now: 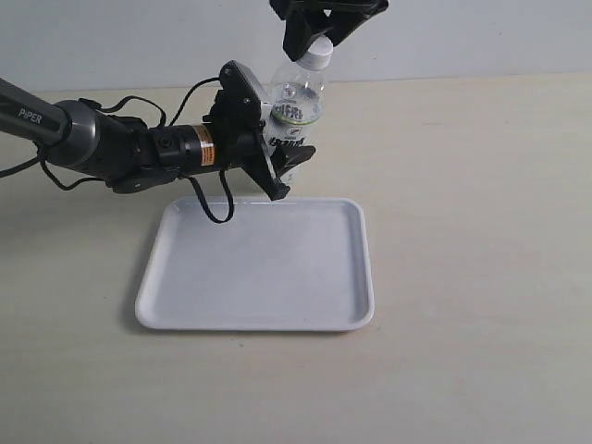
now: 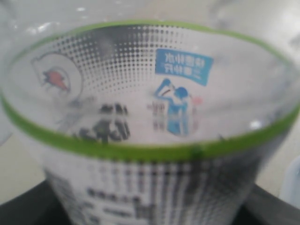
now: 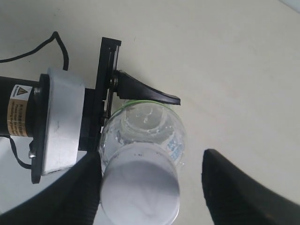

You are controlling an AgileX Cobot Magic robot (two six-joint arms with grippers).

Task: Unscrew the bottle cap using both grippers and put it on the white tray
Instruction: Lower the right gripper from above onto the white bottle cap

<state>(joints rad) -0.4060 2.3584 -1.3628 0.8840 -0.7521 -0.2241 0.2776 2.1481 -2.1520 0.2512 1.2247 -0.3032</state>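
The bottle stands on the table behind the white tray, roughly upright. My left gripper is shut on its labelled body. That label fills the left wrist view, with dark fingers at the edges. The white bottle cap sits on the neck. My right gripper hangs over it, open. In the right wrist view the cap lies between the right gripper's fingers. One finger is against the cap's side and the other stands well apart.
The left arm, with its cable loop, reaches in from the left, just behind the tray's far rim. Bare beige tabletop lies to the right of the tray and in front of it.
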